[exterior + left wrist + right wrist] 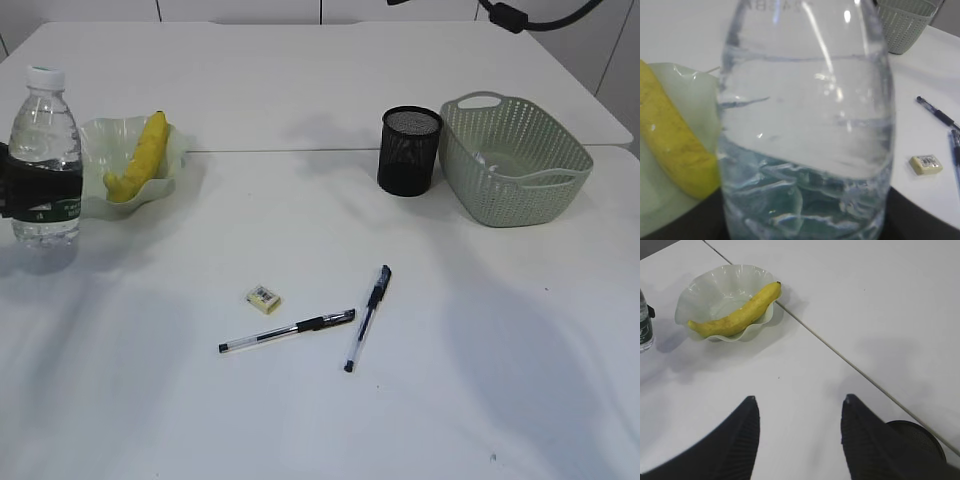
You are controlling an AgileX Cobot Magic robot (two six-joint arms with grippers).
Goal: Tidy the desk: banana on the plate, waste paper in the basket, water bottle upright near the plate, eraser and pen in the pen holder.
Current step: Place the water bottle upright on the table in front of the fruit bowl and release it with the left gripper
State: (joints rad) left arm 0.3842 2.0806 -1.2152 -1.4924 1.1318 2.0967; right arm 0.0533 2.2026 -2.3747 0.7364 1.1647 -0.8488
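Banana (pixel 140 157) lies in the pale green wavy plate (pixel 100 135) at far left of desk, diagonal, tip poking over the rim; rt wrist view shows same, banana across plate w/ stem end at the edge; water bottle (pixel 44 150) is held upright in the air just beside plate on its left, white cap on, green label round the lower body, water inside; left gripper (pixel 10 190) is clamped round bottle at label height, dark finger showing at bottle's left side at frame edge; left wrist view is filled by the clear bottle body right up against the lens, dark blurred jaws show at lower left and lower right, and bottle sits between them.

Eraser (pixel 263 298), small yellowish block w/ printed label, lies flat on desk near centre front; two pens close by: pen w/ black grip (pixel 288 331) lies nearly horizontal just below eraser, not touching it; second pen, blue-capped (pixel 368 316), lies steeply slanted to its right, caps of the two near each other, apart.

Black mesh pen holder (pixel 410 150) stands upright right of centre at back; green woven basket (pixel 516 156) just beside it on the right, something pale inside, can't tell what.

Right gripper (pixel 799 437) hangs above the desk near pen holder, fingers spread mid-wide, nothing between them; not seen in exterior view; white desk (pixel 320 420), seam running across at plate level.
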